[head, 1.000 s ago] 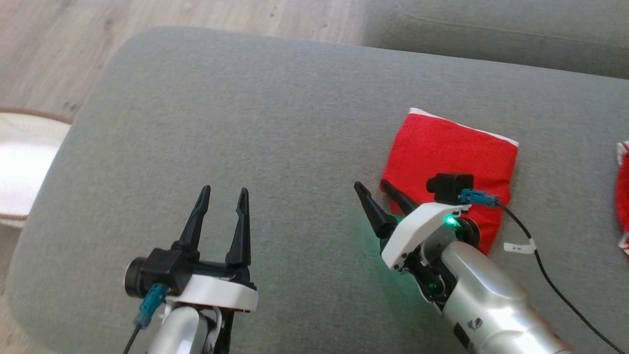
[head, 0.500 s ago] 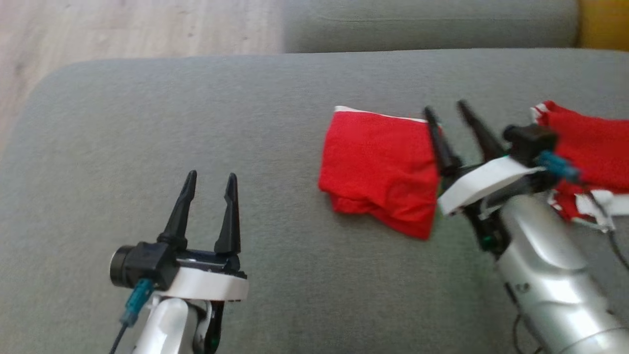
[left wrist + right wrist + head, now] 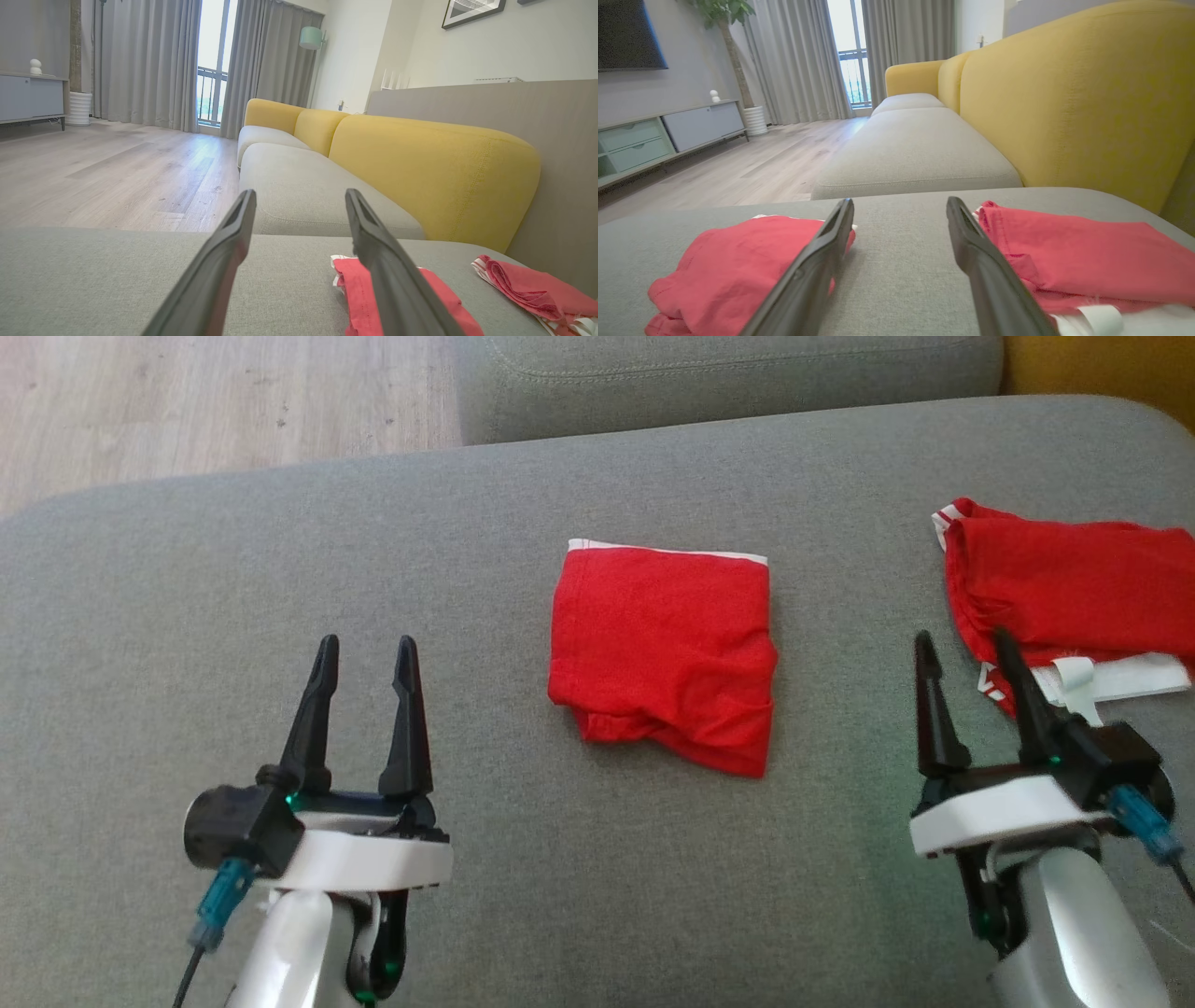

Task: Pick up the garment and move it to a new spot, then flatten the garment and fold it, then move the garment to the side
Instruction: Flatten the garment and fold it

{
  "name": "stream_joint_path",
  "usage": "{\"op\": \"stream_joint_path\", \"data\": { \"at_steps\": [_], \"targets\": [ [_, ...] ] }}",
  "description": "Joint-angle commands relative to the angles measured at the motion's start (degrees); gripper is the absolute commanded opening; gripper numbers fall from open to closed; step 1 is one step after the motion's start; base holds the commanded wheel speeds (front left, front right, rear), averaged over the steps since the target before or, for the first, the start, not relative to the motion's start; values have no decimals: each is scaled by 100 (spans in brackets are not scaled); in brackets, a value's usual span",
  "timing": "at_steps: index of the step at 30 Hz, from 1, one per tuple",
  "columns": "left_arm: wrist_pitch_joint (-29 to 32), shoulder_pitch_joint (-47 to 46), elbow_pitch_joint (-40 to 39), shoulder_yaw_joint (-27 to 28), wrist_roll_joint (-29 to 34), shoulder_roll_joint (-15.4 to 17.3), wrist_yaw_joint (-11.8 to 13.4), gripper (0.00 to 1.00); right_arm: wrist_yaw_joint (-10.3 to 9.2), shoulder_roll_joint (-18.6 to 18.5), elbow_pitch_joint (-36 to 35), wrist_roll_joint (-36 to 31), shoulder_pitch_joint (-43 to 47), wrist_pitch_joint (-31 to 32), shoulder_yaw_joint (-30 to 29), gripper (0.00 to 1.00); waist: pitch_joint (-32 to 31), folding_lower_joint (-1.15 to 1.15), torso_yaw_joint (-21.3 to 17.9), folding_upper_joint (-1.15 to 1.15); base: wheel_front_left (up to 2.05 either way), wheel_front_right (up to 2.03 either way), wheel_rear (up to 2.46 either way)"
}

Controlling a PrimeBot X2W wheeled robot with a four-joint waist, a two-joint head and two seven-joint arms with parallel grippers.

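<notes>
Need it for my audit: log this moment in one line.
left gripper open | right gripper open | folded garment on sofa, centre | second garment loose, right

Sunlit living room around a long grey-and-yellow fabric sofa (image 3: 299, 186).
Its broad grey woven seat cushions (image 3: 280, 569) are backed by mustard-yellow padded backrests (image 3: 434, 172). Pale wood-plank flooring (image 3: 117, 172) stretches to floor-length grey curtains (image 3: 145, 60) either side of a bright balcony window (image 3: 212, 70). A low cabinet with grey and pale green fronts (image 3: 668, 130) stands by the wall under a dark flat screen (image 3: 626, 35), next to a white ribbed planter (image 3: 755, 120) holding a leafy tree. A mint lamp shade (image 3: 312, 37) and a framed picture (image 3: 472, 11) sit high against white walls.
</notes>
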Motion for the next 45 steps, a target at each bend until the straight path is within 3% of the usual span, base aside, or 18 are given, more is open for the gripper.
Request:
{"op": "stream_joint_path", "data": {
  "at_steps": [1,10,19,31,43,44,45],
  "targets": [
    [-29,-169,-154,156,46,32,-14,100,-5,48,-273,-30,-78,-67,52,100,5,0,4,0,0,0,0],
    [-29,-198,-128,86,41,32,-13,100,-5,69,-472,191,92,-28,96,100,85,0,105,0,0,0,0],
    [-29,-356,-150,-156,76,32,-11,100,-5,70,-463,237,-244,288,-67,100,497,0,459,0,0,0,0],
    [-29,-613,-47,-654,-198,31,164,100,-5,70,761,283,-957,1188,-160,100,882,0,1218,0,0,0,0],
    [-29,-704,-15,-700,-311,31,270,100,-5,71,1859,571,-1393,1843,206,100,1023,0,1420,0,0,0,0],
    [-29,-710,-15,-687,-312,31,274,100,-5,71,1899,563,-1420,1829,230,85,1022,0,1414,0,0,0,0],
    [-29,-712,-14,-673,-308,31,275,100,-5,71,1925,550,-1448,1802,271,24,1013,0,1402,0,0,0,0]
  ]
}}
